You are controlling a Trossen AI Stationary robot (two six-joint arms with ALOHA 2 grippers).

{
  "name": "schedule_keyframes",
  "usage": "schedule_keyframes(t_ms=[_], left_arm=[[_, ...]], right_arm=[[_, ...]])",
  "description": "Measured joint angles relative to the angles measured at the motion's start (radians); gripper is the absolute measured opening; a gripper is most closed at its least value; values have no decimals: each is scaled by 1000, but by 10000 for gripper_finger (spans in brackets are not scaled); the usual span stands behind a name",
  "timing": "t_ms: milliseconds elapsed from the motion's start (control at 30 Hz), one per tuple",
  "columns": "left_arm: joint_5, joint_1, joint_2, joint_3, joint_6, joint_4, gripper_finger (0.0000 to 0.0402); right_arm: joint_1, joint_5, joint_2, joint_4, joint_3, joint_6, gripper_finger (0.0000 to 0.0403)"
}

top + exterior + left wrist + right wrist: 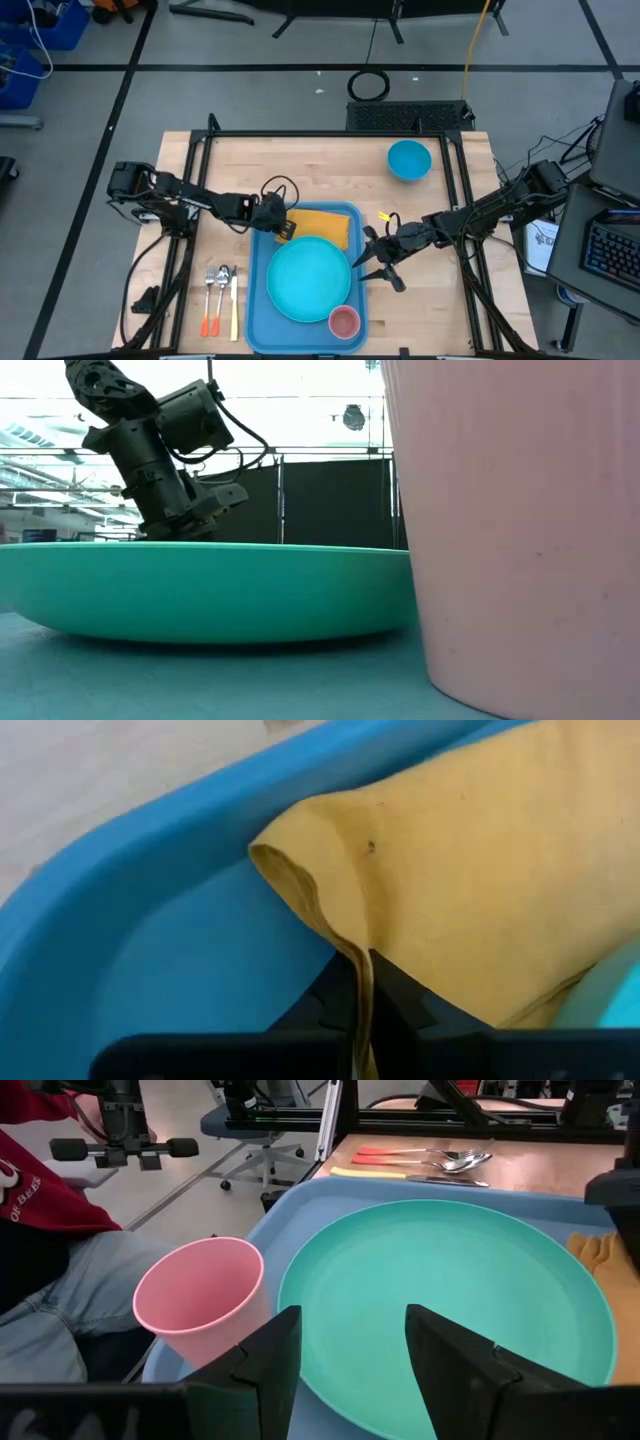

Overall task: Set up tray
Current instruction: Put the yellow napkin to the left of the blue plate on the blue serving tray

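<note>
Plate (308, 279), cup (343, 321) and napkin (325, 225) sat on the tray (258, 300), left gripper (283, 229) pinching the napkin; cutlery (221, 298) and bowl (408, 160) remained outside.

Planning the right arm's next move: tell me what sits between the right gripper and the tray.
Nothing visible does. The right gripper, open, hovers at the blue tray's right rim, facing the turquoise plate and pink cup standing on it. The left gripper pinches the yellow napkin.
</note>
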Motion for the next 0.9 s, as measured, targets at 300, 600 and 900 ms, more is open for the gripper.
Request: schedule_keyframes(t_ms=[300,600,900], left_arm=[[-27,-32,0,1,-45,-38,37],[-46,-57,0,1,-57,-35,8],[-89,-57,-6,1,-64,-41,66]], right_arm=[[0,0,0,1,0,3,171],[0,0,0,3,0,3,171],[0,2,0,3,0,5,171]])
